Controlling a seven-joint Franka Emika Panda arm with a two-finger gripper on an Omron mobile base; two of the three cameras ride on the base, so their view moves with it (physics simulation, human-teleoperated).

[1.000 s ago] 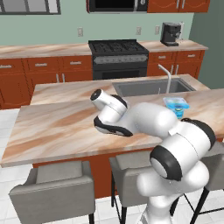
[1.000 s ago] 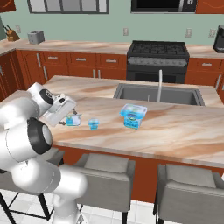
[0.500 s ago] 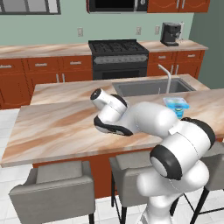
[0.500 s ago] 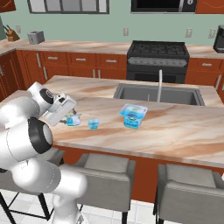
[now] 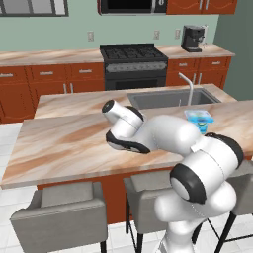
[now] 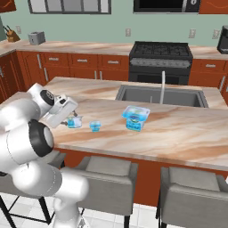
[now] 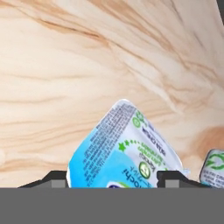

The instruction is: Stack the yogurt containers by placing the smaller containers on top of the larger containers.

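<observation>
Down at the near edge of the marble-patterned island counter, my gripper straddles the middle-sized light-blue yogurt tub with a white printed lid. My two dark fingertips show at either side of it, very close to its walls, but the grey band cuts off the tub's lower part and I cannot tell whether the pads press it or merely flank it. Its lid carries green leaf marks and small dark print, too blurred to read; only a fragment like "och" comes through.

Just beside it, cut by the frame edge, sits the tiny cube-like light-blue tub, with a green logo on top. From the right base camera that tiny tub stands apart from the middle one, which my hand half hides. Well away, near the steel sink, stands the widest light-blue tub with a flaring rim; my arm covers only its lower edge in the left base camera.
</observation>
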